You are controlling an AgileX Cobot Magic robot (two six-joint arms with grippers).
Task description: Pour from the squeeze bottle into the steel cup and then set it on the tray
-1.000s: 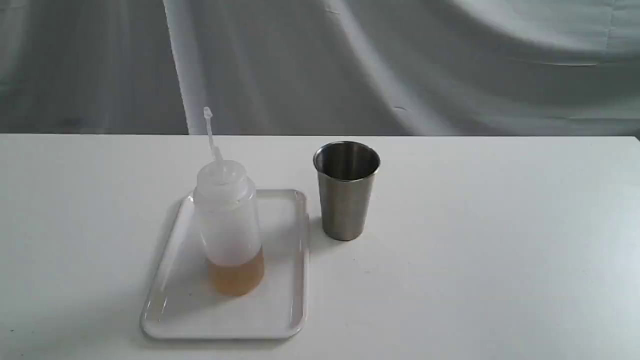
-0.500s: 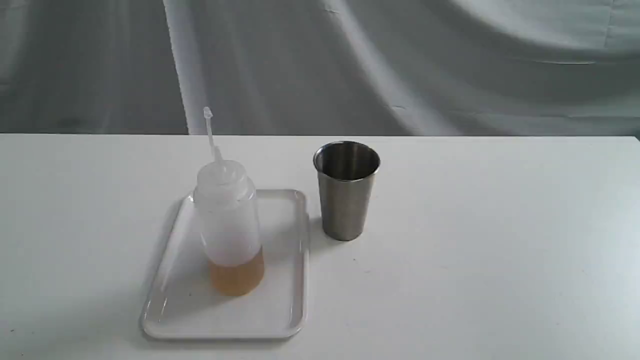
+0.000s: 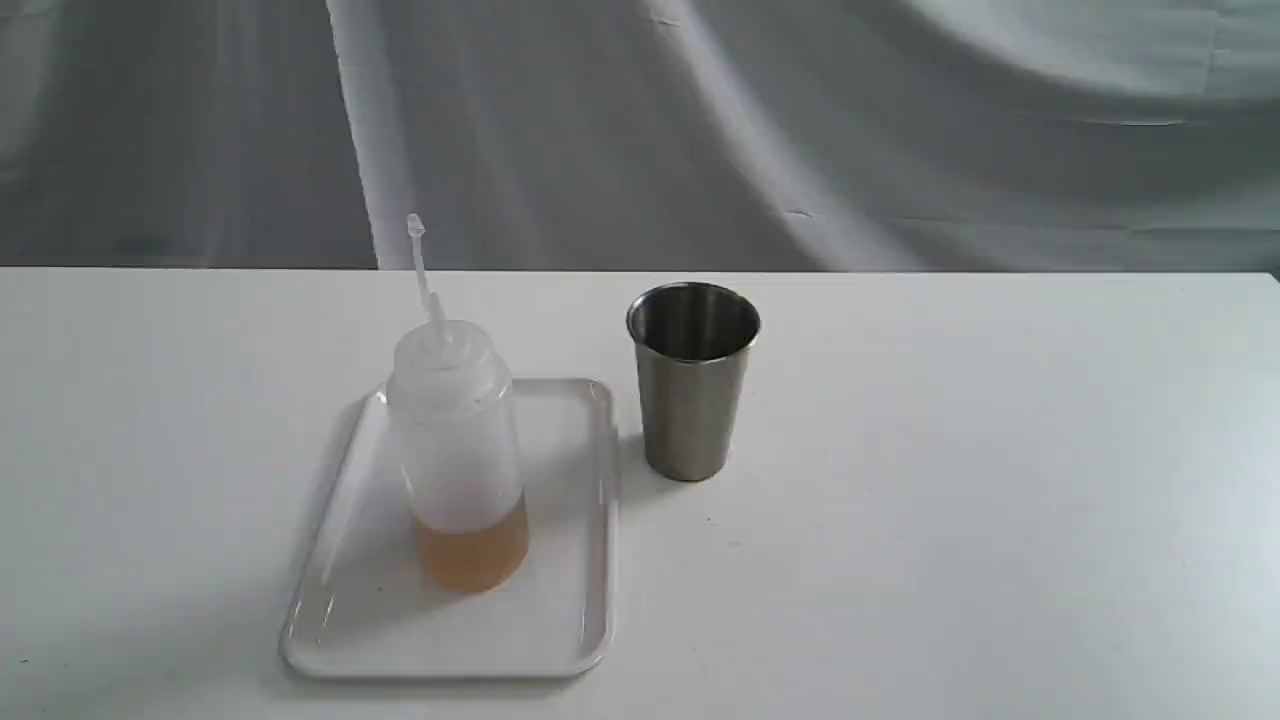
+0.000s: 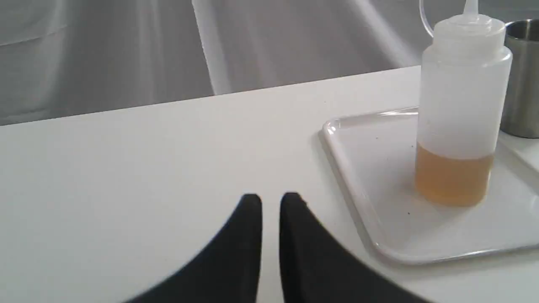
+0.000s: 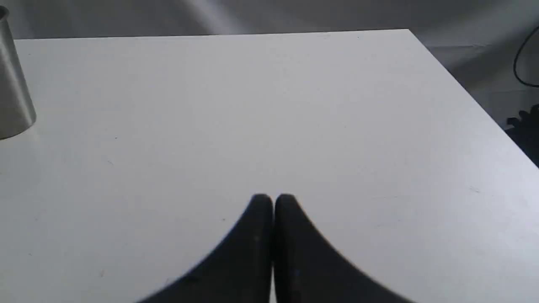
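squeeze bottle: upright on tray, long axis vertical | lies ahead of left gripper, off toward steel cup, well apart | left fingers all but closed, empty | right gripper tips together, empty, farther off | likely the left arm's reach

Shows a plain white table filling the exterior view from 9 through 6 to 3 o'clock, matte, with a few tiny dark specks. Shows behind it, from 10 to 2 o'clock, a grey draped cloth backdrop hanging in soft folds. Catches one pale, bright fold near 11 o'clock, running down to the table's far edge. Reads as soft, even light. Picks up, past the table's corner in the right wrist view, a thin black cable.
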